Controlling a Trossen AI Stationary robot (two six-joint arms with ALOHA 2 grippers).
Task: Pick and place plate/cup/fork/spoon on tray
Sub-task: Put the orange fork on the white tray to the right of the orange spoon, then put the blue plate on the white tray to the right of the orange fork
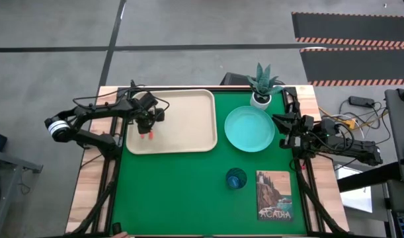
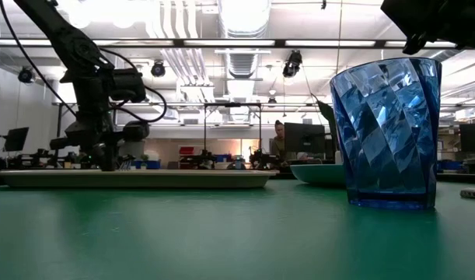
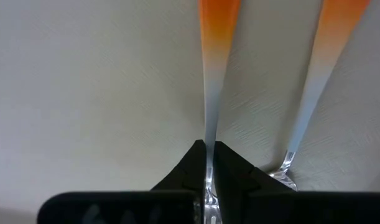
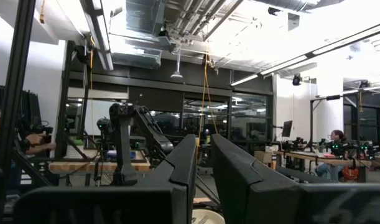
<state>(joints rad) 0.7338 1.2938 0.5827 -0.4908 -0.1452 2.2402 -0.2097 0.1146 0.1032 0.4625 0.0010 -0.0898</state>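
Note:
My left gripper (image 1: 146, 124) stands over the left part of the beige tray (image 1: 182, 119), shut on a silver utensil with an orange-red handle end (image 3: 218, 18). A second such utensil (image 3: 329, 56) lies on the tray beside it. My gripper's body hides their working ends, so I cannot tell fork from spoon. The turquoise plate (image 1: 250, 128) rests on the green table right of the tray. The blue cup (image 1: 236, 178) stands upright nearer the front edge. My right gripper (image 1: 283, 123) waits at the table's right edge, its fingers (image 4: 183, 168) a narrow gap apart with nothing between them. My left gripper pinches the utensil's thin silver shaft (image 3: 209, 134) between its two fingers, below the orange-red handle end. The fingers come steeply from above. The utensil runs straight on past the fingertips, close over the tray floor. Whether it rests on the tray, I cannot tell.
A white pot with a green plant (image 1: 262, 87) stands at the far edge behind the plate. A picture card reading "Acadia" (image 1: 274, 196) lies at the front right, next to the cup. Green mat lies bare in front of the tray.

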